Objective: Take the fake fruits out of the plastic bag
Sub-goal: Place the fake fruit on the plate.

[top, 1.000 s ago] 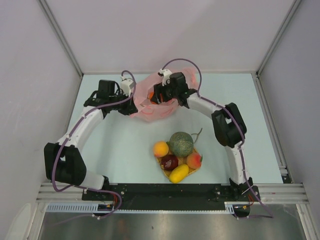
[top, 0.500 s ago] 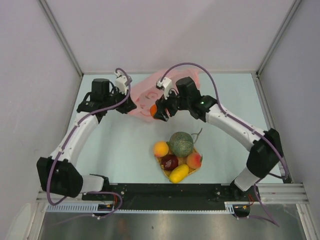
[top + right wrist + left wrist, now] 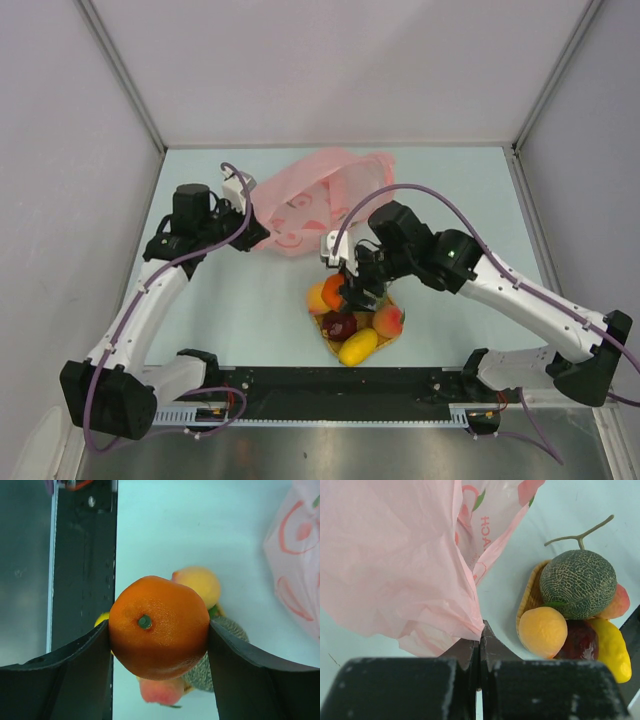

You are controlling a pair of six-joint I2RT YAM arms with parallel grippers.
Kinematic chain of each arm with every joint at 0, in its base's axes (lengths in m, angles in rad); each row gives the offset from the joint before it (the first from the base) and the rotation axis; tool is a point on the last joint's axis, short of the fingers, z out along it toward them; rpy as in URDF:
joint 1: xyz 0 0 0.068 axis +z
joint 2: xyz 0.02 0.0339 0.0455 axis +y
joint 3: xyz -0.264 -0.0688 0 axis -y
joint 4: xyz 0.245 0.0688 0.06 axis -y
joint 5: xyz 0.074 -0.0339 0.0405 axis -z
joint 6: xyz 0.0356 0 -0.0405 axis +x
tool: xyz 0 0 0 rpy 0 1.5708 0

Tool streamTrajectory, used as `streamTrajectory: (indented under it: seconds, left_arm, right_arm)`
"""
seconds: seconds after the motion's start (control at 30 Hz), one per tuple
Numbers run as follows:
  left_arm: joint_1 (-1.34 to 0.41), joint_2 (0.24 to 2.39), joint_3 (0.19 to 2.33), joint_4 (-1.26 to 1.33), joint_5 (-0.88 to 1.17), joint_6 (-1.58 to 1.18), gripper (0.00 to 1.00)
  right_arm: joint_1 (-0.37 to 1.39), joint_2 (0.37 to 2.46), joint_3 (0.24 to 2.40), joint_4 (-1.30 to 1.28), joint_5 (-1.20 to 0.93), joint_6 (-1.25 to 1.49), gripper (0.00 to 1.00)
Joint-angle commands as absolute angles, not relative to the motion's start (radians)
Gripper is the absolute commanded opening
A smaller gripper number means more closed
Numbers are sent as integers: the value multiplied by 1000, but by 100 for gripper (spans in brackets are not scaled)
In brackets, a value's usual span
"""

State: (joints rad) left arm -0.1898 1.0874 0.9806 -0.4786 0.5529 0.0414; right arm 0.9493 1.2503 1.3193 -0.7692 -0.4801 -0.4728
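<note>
Fake orange [image 3: 159, 627]: dimpled, green-stemmed | right fingers [image 3: 75, 675] clamp it | left fingers [image 3: 465, 652] pinch plastic bag [image 3: 395, 555]

The plastic bag [image 3: 390, 565] is seen as thin, translucent film — crinkled; the melon [image 3: 577, 582] is roughly netted, the orange [image 3: 159, 640] finely dimpled — faintly glossy.

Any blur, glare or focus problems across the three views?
Top external: even light, faint shadows on the table, sharp throughout. Left wrist: left gripper blurred up close, plastic bag slightly soft, melon netting crisp. Right wrist: orange sharp, peach-coloured fruit behind it softer, no harsh glare.
</note>
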Motion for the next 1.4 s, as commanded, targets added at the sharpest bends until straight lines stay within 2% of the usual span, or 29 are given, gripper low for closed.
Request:
streamTrajectory:
  seconds: [0.0,0.2,0.53,1.03,1.37]
  left_arm:
    - [-176,1058,969,-448,568,20,0]
    - [-164,1049,956,-442,580,9,0]
    - [-140,1006,939,-471,583,25,0]
    - [-129,991,916,-442,591,11,0]
    - [-120,980,900,-436,595,6,0]
  right_arm:
    - [948,1218,1278,-891,-531,-606,24]
    - [986,1152,1197,-934,-492,-725,24]
    - [1094,1123,1100,-933,-404,-934,18]
    - [1151,1126,950,-761,-203,-980,18]
    - [1160,1127,910,-712,-176,-983,21]
